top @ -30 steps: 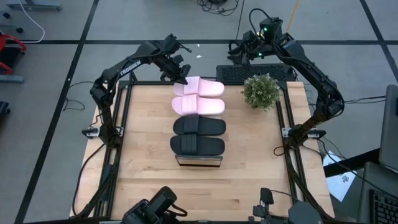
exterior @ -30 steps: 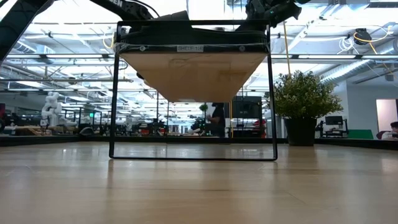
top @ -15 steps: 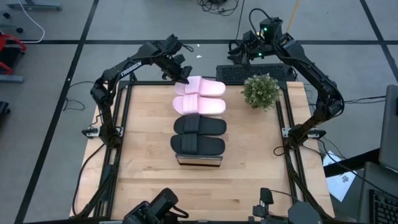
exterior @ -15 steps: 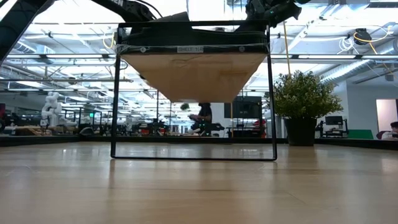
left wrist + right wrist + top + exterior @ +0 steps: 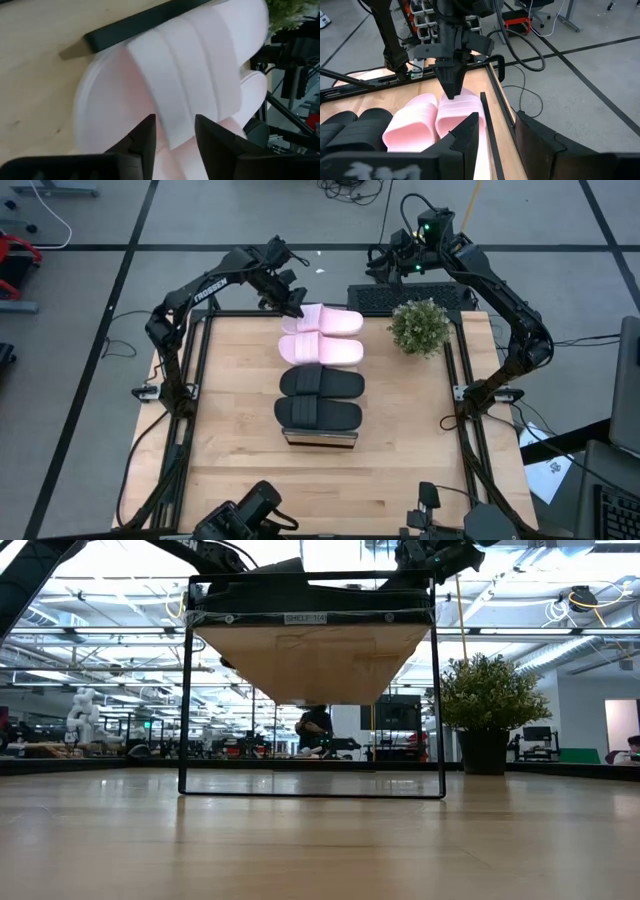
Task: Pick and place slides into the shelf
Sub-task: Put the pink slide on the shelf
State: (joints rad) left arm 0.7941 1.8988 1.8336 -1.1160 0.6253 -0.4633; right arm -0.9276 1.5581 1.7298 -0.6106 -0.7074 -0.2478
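Currently, all four slides lie side by side in a row on the shelf point(image 5: 320, 437), which stands at the centre of the wooden table point(image 5: 230, 450) with its long axis running near to far. At the near end of the shelf, the first black slide point(image 5: 317, 414) sits above the visible dark frame edge. Just beyond it lies the second black slide point(image 5: 321, 383), touching or nearly touching the first. Next comes the near pink slide point(image 5: 321, 351), and at the far end of the shelf rests the far pink slide point(image 5: 327, 321). The left gripper point(image 5: 292, 304) is at the left end of the far pink slide; in the left wrist view its two fingers point(image 5: 144, 141) stand apart, with the slide's strap between and beyond them, and whether they touch it cannot be determined. A potted plant point(image 5: 420, 326) stands on the table to the right of the pink slides. The right gripper point(image 5: 392, 262) waits beyond the far right edge of the table, jaws spread and holding nothing
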